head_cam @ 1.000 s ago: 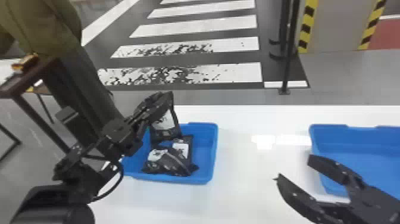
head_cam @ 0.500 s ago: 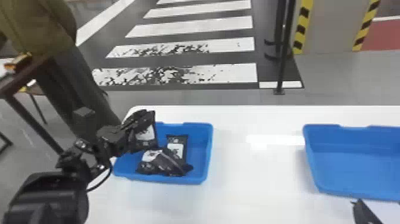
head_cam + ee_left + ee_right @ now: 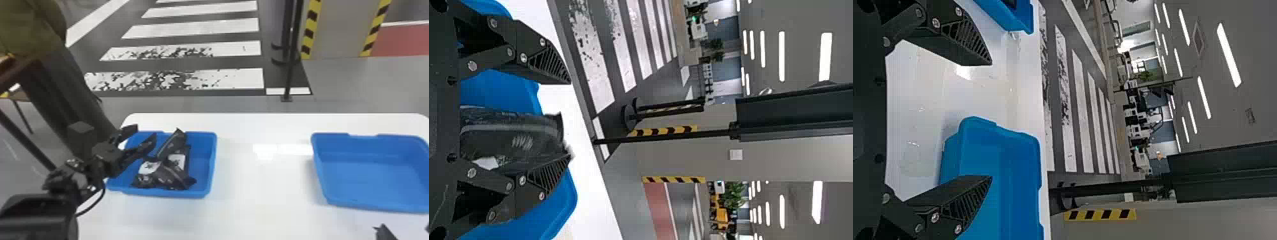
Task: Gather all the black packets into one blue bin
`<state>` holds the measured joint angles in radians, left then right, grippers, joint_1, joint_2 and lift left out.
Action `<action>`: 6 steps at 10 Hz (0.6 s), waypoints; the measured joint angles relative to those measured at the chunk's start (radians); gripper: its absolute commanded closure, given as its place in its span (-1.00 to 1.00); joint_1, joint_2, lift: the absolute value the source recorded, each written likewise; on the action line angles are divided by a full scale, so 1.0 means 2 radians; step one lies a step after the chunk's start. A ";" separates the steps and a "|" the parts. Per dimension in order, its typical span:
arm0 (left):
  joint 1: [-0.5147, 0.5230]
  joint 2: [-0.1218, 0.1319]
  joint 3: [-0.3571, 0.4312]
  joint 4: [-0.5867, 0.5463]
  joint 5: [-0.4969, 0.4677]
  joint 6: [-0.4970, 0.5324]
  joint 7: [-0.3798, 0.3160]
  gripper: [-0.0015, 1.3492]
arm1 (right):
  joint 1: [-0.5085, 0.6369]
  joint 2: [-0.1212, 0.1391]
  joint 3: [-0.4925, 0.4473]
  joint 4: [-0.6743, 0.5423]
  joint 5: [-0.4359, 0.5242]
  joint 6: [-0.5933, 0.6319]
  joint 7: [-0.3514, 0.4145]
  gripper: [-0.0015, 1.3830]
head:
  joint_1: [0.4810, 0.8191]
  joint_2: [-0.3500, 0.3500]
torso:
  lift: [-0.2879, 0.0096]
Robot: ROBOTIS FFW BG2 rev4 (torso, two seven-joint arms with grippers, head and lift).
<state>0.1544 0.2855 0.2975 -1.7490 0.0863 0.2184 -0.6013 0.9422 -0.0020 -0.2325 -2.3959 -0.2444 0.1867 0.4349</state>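
At least 3 black packets (image 3: 172, 175) in 1 blue bin (image 3: 212, 159), left gripper (image 3: 146, 131) and right gripper (image 3: 404, 227) both agape.

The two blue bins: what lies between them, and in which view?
White tabletop, bare but for a bright reflection, lies between the left bin and the right bin in the head view.

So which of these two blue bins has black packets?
The left bin: black packets are piled inside, and the left claw hovers open over it.
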 measured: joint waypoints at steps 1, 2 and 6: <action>0.059 -0.020 0.035 -0.058 0.015 -0.018 0.003 -0.72 | 0.010 0.001 -0.012 -0.005 0.004 -0.009 0.000 -0.67 | 0.27 0.47 | 0.20; 0.127 -0.044 0.068 -0.120 0.030 -0.040 0.012 -0.71 | 0.020 0.001 -0.028 -0.006 0.010 -0.023 0.000 -0.67 | 0.27 0.48 | 0.20; 0.357 -0.111 0.087 -0.299 0.086 -0.100 0.051 -0.69 | 0.058 0.001 -0.077 0.019 0.019 -0.122 -0.005 -0.67 | 0.27 0.14 | 0.20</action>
<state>0.8680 0.0638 0.4718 -2.3474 0.2588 0.0181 -0.4996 1.0576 0.0000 -0.3855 -2.3578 -0.2070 -0.0581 0.4258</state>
